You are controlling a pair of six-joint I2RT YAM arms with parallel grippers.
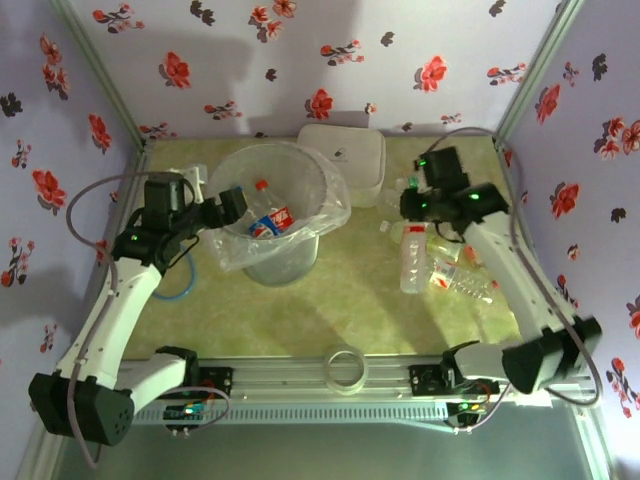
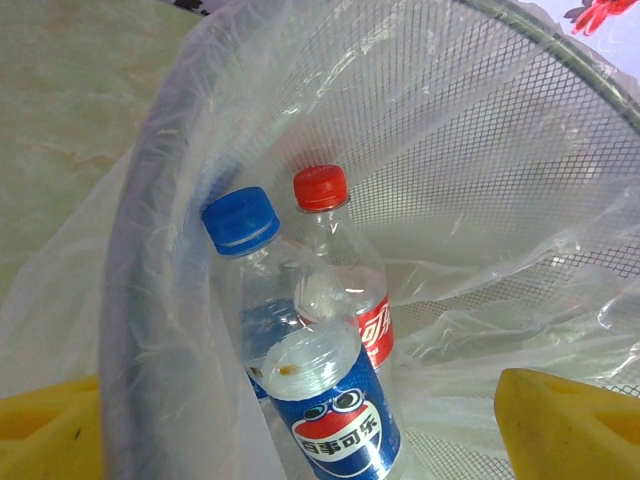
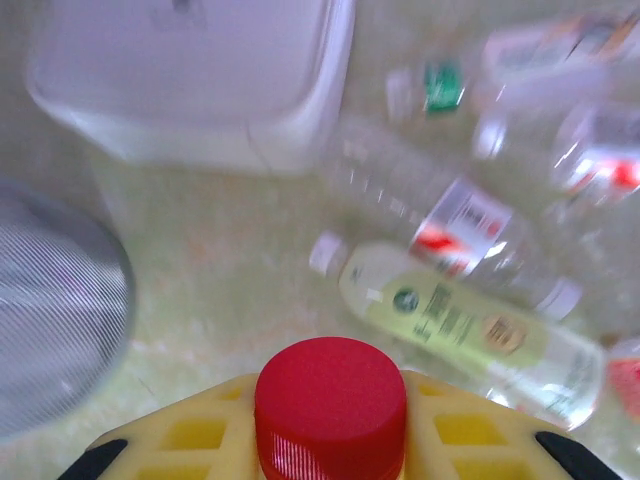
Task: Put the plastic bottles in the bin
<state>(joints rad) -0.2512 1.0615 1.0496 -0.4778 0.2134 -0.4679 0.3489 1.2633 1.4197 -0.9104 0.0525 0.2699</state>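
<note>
From above, the bin (image 1: 275,215) stands in the middle. The left gripper (image 1: 232,203) hangs at its left rim. The right gripper (image 1: 408,207) is to the right of it, over loose plastic bottles (image 1: 440,268).

Left wrist: inside the bin are a red-label bottle (image 2: 340,275) and a Pepsi bottle (image 2: 338,425) that reads "百事可乐". The yellow fingers (image 2: 560,420) stand apart, holding nothing.

Right wrist: right of the bin, the fingers pinch a red-capped bottle (image 3: 330,400).

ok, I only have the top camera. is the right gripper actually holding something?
Observer: Yes. Right wrist view: the right gripper is shut on a bottle, red lid up in its grip.
Operator: What's already dropped in?
Observer: Left wrist view shows a blue cap beside a red cap, both on bottles inside the bin.
Operator: And the other arm?
Observer: The left gripper is open, yellow fingers wide apart, touching no bottle.
</note>
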